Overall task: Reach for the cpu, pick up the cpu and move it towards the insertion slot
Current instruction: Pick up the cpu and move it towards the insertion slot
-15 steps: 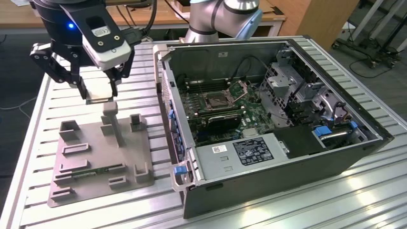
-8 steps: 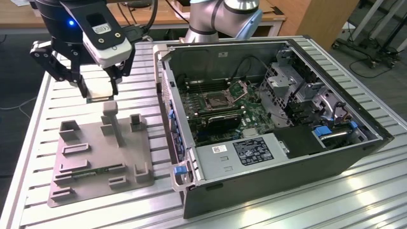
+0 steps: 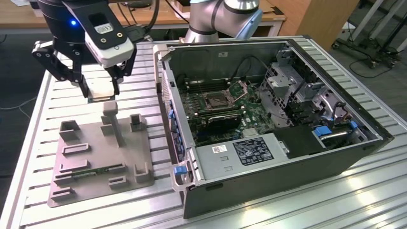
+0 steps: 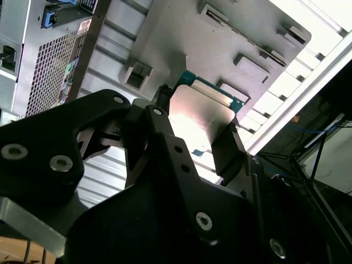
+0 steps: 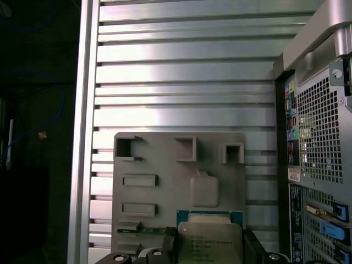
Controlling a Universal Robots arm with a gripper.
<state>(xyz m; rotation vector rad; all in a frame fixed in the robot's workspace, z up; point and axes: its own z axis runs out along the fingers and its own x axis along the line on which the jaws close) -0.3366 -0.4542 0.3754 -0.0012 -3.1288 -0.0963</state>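
Aloft over the grey tray point(image 3: 95, 145), cpu point(image 5: 209, 242) in claw point(image 3: 100, 91).

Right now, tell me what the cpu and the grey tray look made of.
The cpu: apparently a metal top, with a silvery sheen catching light, over a green board rim. The grey tray: likely matte plastic, dull and without glints.

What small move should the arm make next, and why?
Probably carry the cpu toward the exterior view's right: the gripper holds it clamped above the grey tray, and the insertion slot sits inside the open case on that side.
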